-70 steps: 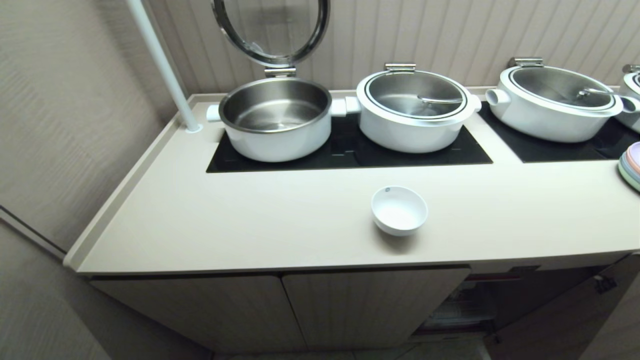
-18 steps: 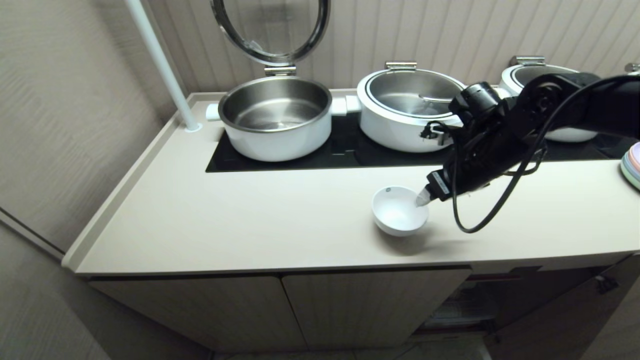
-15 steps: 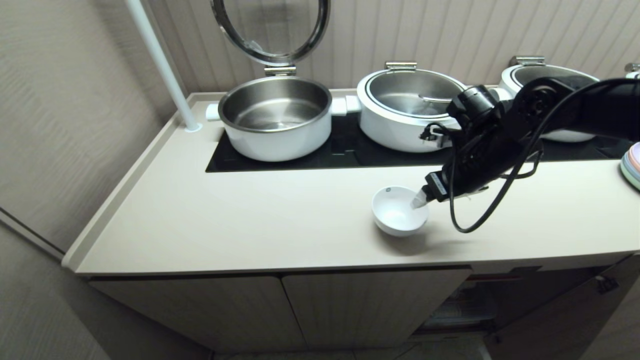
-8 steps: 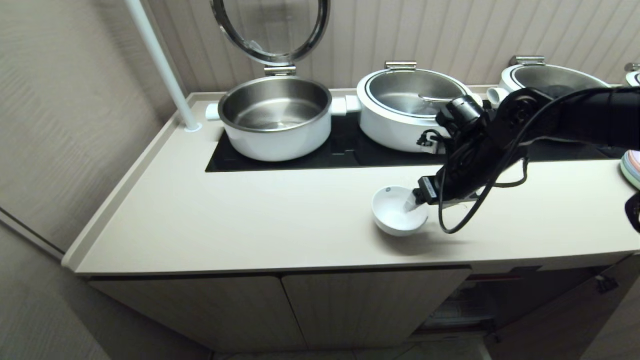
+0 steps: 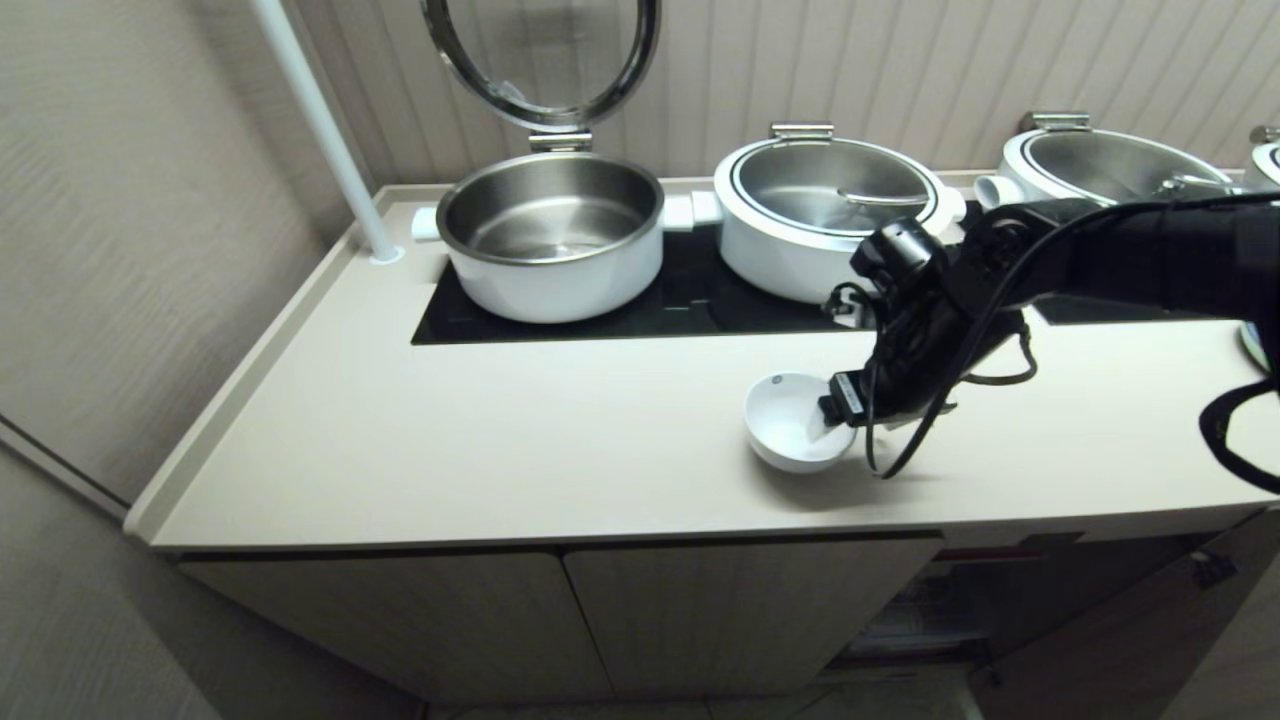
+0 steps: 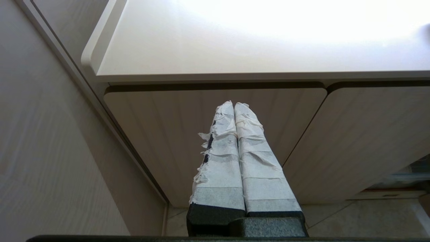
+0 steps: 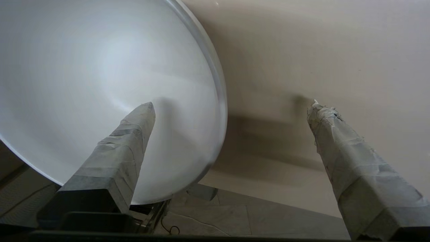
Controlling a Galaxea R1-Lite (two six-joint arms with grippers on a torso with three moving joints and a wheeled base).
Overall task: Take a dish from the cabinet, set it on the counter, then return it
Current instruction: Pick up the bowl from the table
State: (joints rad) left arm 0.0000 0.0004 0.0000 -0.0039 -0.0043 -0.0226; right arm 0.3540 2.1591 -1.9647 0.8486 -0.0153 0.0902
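Bowl upright on the bench, right fingers spread astride its rim.

The white bowl sits near the front edge of the bench. The right gripper comes at it from above, fingers wide apart: one taped finger is inside the bowl, the other outside over bare bench, with the rim between them. Beyond the fingers stands a lidded white pot on the black panel; farther along is an open steel pot. The left gripper hangs low before the cabinet doors, fingers pressed together.
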